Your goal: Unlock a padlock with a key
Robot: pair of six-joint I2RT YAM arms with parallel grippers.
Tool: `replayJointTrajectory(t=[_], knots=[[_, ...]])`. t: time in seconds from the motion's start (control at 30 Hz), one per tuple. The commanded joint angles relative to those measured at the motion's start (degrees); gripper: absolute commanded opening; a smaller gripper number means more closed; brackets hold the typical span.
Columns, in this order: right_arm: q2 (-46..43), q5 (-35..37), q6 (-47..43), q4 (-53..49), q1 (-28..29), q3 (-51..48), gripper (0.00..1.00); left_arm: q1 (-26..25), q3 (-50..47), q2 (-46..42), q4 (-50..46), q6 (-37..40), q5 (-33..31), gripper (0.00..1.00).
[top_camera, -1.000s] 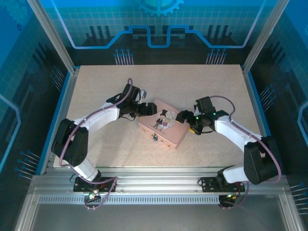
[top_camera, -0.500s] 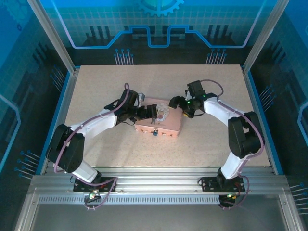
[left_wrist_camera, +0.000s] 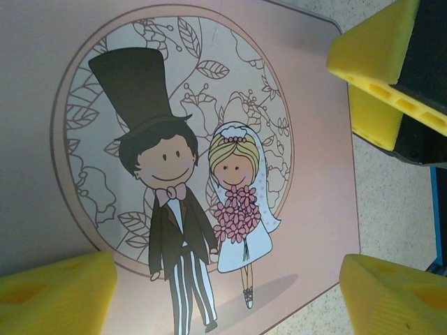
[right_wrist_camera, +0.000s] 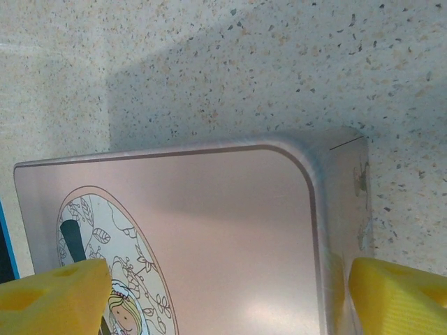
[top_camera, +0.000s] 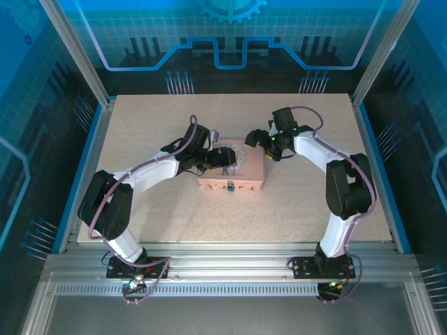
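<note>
In the top view, the pink tin (top_camera: pixel 248 174) lies on the speckled surface (top_camera: pixel 314 202) at the centre of the frame, with both arms reaching in over it from either side. The padlock (top_camera: pixel 229 187), a small teal-blue spot, sits against the middle of the tin's near side wall, just below the lid edge.

The left gripper (top_camera: pixel 223 159) hovers over the left half of the lid. In the left wrist view its fingers are spread wide, one yellow fingertip (left_wrist_camera: pixel 59 293) at the lower left and the other at the lower right, with the lid's cartoon bride and groom between them and nothing in the grasp. A yellow pad (left_wrist_camera: pixel 377 59) of the other arm shows at the upper right of that frame.

The right gripper (top_camera: pixel 254 138) is at the tin's far right corner. In the right wrist view it is also spread apart, its fingers at the lower corners of the frame straddling the lid's rounded corner, holding nothing.
</note>
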Motion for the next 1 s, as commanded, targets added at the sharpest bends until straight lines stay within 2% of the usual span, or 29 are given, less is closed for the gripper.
replayJointTrajectory(t=[0.0, 0.27, 0.53, 0.77, 0.97], knots=[[-2.00, 1.89, -1.75, -2.58, -0.75, 0.91, 0.91, -0.36, 0.92, -3.68, -3.72, 0.68, -1.35, 0.86], [-8.51, 5.24, -3.88, -4.78, -1.68, -2.66, 0.92, 1.46, -0.51, -13.20, -10.87, 1.44, -8.51, 0.87], [-18.23, 3.61, -9.52, -5.54, 1.17, -7.90, 0.90, 5.19, -1.54, -17.13, -19.47, -1.90, -16.39, 0.83], [-25.56, 3.75, -15.22, -5.82, 8.51, -10.91, 0.89, 8.46, -2.18, -14.13, -21.12, -7.10, -19.00, 0.76], [-29.48, 2.96, -17.79, -2.93, 15.55, -13.10, 0.82, 10.18, 0.38, -6.32, -20.52, -9.39, -18.98, 0.70]])
